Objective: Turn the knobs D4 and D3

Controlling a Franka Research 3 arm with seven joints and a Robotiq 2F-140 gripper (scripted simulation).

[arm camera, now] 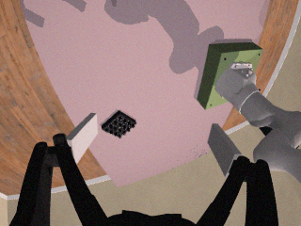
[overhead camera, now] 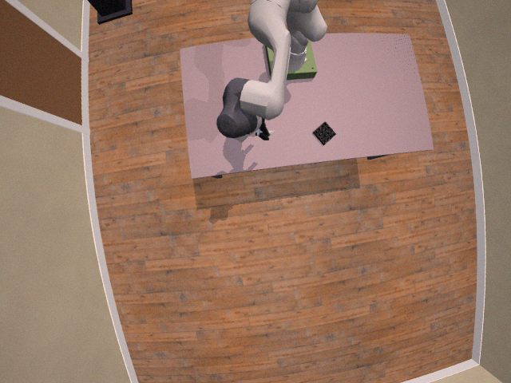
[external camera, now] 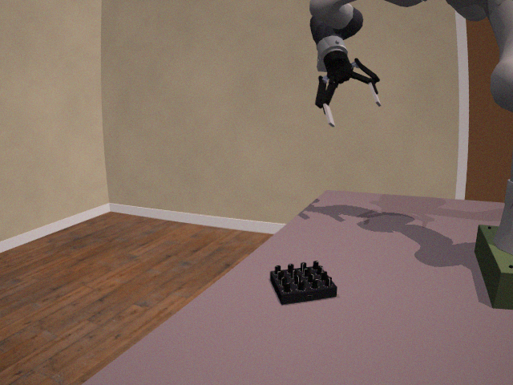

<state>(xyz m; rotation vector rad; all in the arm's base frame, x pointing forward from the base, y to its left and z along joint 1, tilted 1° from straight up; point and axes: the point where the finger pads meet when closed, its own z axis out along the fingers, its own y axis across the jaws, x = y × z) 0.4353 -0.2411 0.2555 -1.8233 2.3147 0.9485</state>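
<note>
The black knob box [overhead camera: 324, 132] [external camera: 309, 297] [arm camera: 122, 123] stands flat on the pink table, its rows of upright black knobs on top. White lines show on some knobs, but the printed names and the hours they point at are too small to read. A small mark, perhaps the socket, shows on the box's near side in the exterior view. My gripper [external camera: 355, 115] [arm camera: 153, 129] is wide open and empty, high above the table and well off to one side of the box, touching nothing. It is tilted. Which knobs are D3 and D4 cannot be told.
The pink table [overhead camera: 371, 82] [external camera: 269, 343] [arm camera: 141, 71] bears the arm's green base block [overhead camera: 301, 76] [external camera: 503, 285] [arm camera: 213, 75] near its back edge. The box lies nearer to the table's opposite long edge. Shadows of the arm fall on the table.
</note>
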